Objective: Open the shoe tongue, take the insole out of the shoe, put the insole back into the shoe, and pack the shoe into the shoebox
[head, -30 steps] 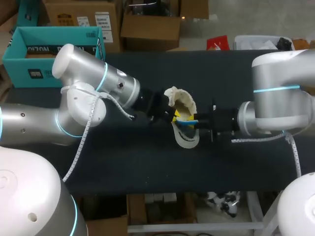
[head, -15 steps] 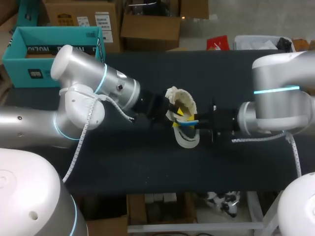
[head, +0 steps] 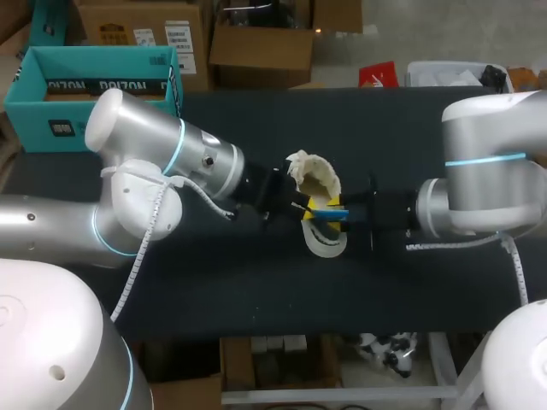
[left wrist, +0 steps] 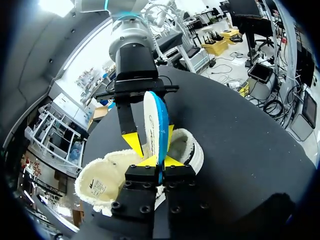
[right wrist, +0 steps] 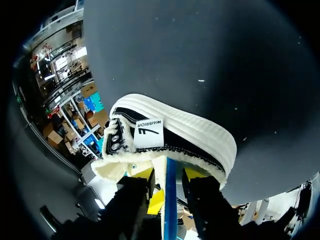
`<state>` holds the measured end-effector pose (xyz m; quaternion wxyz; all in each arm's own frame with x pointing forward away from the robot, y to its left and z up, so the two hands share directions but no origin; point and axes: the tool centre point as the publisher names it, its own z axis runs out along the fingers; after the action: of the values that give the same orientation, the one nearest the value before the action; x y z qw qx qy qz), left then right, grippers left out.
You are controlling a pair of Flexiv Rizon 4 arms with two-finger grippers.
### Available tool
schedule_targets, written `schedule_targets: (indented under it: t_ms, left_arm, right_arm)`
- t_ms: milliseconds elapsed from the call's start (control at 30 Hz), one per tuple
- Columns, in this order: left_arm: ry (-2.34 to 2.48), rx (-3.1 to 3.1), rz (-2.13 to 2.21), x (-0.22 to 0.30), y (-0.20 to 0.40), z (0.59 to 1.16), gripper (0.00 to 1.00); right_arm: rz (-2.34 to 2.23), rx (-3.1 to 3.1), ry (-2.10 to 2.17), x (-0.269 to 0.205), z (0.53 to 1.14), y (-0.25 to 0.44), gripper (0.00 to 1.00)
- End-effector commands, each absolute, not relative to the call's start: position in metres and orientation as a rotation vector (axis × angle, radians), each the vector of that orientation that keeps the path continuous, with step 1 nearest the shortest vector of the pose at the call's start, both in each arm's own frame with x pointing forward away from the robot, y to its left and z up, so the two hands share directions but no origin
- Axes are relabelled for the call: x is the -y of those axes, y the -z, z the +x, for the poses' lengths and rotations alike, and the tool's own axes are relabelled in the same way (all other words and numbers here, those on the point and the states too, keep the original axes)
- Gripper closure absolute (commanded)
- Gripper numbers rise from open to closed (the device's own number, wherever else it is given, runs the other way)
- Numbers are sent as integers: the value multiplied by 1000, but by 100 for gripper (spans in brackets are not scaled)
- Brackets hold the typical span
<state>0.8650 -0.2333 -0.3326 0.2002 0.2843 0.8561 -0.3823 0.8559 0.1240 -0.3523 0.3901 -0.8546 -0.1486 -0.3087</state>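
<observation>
A black shoe (head: 323,243) with a white sole and fleece lining lies at mid-table, its fleece tongue (head: 309,169) folded back. A white insole (head: 333,212) with a blue underside stands on edge, partly out of the shoe's mouth. My left gripper (head: 301,205) is shut on the insole's near edge (left wrist: 156,120), as its own view shows (left wrist: 161,161). My right gripper (head: 342,217) faces it from the other side, its yellow fingers (right wrist: 145,174) standing open either side of the insole (right wrist: 170,200), above the shoe (right wrist: 175,132). The teal shoebox (head: 94,85) sits at the back left.
Black cloth covers the table (head: 256,290). The shoebox is open and stands behind my left arm (head: 162,162). My right arm (head: 479,196) comes in from the table's right side.
My right gripper's fingers have parted from the insole. My left gripper opened briefly and has shut on the insole's edge again. The shoe has stayed put.
</observation>
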Motion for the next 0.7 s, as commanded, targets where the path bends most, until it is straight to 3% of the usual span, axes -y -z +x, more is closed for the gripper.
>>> schedule_targets:
  t_ms: [33, 700]
  left_arm:
    - [1060, -2391, 779, 234, 335, 865, 100]
    - [996, -2438, 704, 239, 356, 887, 100]
  right_arm:
    - [-2217, 371, 785, -120, 840, 334, 100]
    - [-2222, 431, 748, -131, 875, 358, 100]
